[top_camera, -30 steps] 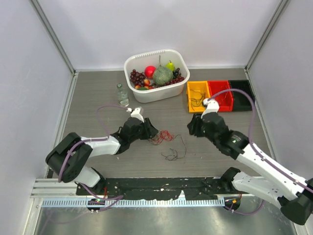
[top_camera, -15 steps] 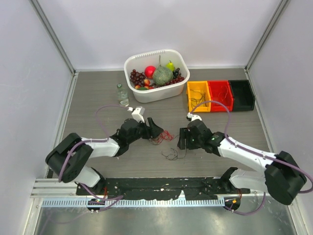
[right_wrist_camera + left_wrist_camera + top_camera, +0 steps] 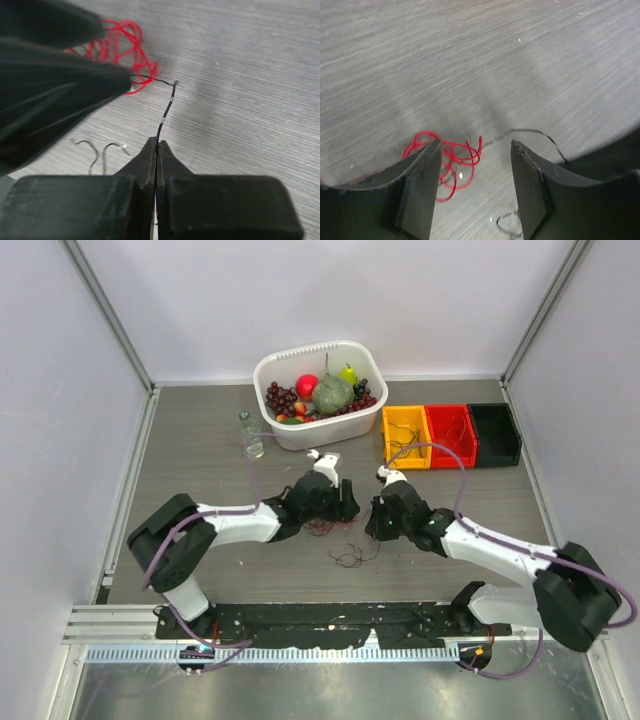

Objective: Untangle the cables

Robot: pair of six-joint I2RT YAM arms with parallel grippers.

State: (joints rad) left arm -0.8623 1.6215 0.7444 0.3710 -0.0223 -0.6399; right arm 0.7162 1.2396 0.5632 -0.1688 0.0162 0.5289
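- Right end effector [image 3: 156,150] is clenched on one black wire [image 3: 167,107], which runs into the red tangle [image 3: 122,47] on the table [image 3: 240,75].
- Left end effector [image 3: 475,150] hangs released over that tangle.
- Hair-fine, limp and snag-prone, I judge: pinch a free end and pull gently.

From above, the cables [image 3: 345,556] are too fine to trace, partly under the left gripper [image 3: 345,507]; seen from the right wrist it is a dark blur. The black strand [image 3: 165,112] runs on past the pinched tips of the right gripper [image 3: 156,146].
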